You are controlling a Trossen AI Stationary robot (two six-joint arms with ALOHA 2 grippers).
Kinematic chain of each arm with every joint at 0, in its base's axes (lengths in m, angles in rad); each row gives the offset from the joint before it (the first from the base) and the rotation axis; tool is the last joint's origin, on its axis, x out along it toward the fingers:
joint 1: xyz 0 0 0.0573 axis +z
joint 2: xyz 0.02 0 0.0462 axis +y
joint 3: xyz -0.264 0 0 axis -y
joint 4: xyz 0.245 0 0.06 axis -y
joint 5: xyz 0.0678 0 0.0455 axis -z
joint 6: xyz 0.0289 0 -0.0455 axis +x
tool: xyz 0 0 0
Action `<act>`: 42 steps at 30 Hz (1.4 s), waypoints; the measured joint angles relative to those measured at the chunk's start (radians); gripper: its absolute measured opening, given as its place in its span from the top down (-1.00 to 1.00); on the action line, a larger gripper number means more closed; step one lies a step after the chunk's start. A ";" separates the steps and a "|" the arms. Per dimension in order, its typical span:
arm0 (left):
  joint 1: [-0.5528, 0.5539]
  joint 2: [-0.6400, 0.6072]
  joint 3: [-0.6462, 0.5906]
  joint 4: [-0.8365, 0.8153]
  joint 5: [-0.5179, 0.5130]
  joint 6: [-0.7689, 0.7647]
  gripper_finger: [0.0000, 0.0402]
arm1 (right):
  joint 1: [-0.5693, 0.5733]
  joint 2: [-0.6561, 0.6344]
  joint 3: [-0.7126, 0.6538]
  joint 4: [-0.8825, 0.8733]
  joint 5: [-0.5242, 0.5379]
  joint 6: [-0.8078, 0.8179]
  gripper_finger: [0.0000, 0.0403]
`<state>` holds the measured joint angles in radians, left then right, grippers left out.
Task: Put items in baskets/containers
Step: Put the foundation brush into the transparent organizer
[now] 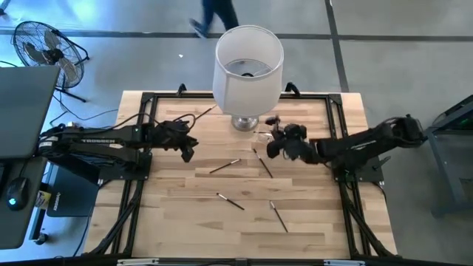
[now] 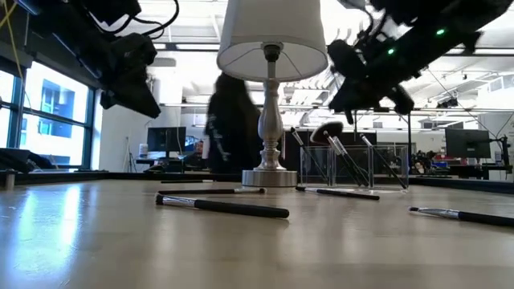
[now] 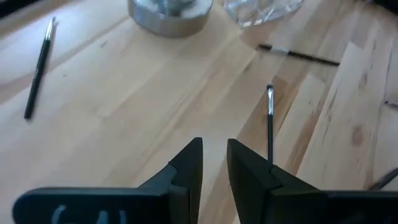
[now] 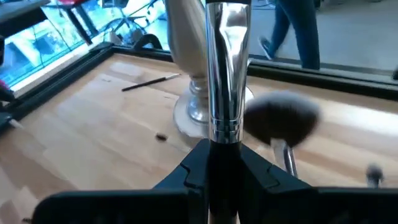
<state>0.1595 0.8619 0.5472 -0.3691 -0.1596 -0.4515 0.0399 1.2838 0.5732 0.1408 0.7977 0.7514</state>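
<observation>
**Currently: brushes, holder and two arms on a wooden table**

Right gripper (image 4: 222,163): raised above the table beside the lamp (image 1: 247,66), jaws clamped on a brush with a silver ferrule (image 4: 225,68) that stands up between the fingers.

Left gripper (image 3: 214,165): held above the table's left half, jaws slightly apart with a narrow gap, nothing between them.

Clear holder (image 2: 353,164): on the table just right of the lamp base, already containing several brushes leaning at angles, one with a fluffy dark head (image 2: 325,132).

Loose brushes: five thin ones lying flat on the table (image 1: 170,214). One (image 1: 225,166) and another (image 1: 263,162) lie near the centre; two more (image 1: 230,201) (image 1: 278,216) lie nearer the front; one (image 1: 205,112) rests left of the lamp.

Background: a person (image 2: 231,124) beyond the table; a floor fan (image 1: 46,48).
</observation>
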 joint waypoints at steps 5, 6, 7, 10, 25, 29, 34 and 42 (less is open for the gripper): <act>0.005 0.001 0.000 0.026 0.013 0.001 0.65 | -0.167 0.011 0.000 0.166 -0.219 -0.142 0.81; 0.005 0.001 0.000 0.026 0.013 -0.001 0.65 | -0.202 0.018 0.000 0.195 -0.258 -0.158 0.81; 0.005 0.000 0.000 0.028 0.012 -0.003 0.65 | -0.238 0.025 0.000 0.212 -0.296 -0.169 0.81; 0.005 0.000 0.000 0.027 0.012 -0.025 0.65 | -0.330 0.068 0.000 0.272 -0.414 -0.175 0.81; 0.004 0.001 0.000 0.024 0.010 -0.050 0.65 | -0.412 0.233 0.000 0.479 -0.570 -0.376 0.77; 0.004 0.001 0.000 0.024 0.001 -0.050 0.65 | -0.411 0.233 0.000 0.478 -0.569 -0.395 0.75; 0.004 0.001 0.001 0.024 -0.017 -0.049 0.65 | -0.411 0.233 0.000 0.477 -0.569 -0.422 0.68; 0.004 0.001 0.002 0.024 -0.019 -0.049 0.65 | -0.410 0.233 0.000 0.477 -0.570 -0.421 0.45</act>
<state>0.1638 0.8627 0.5488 -0.3454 -0.1783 -0.5003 -0.3702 1.5169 0.5735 0.6174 0.2281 0.3302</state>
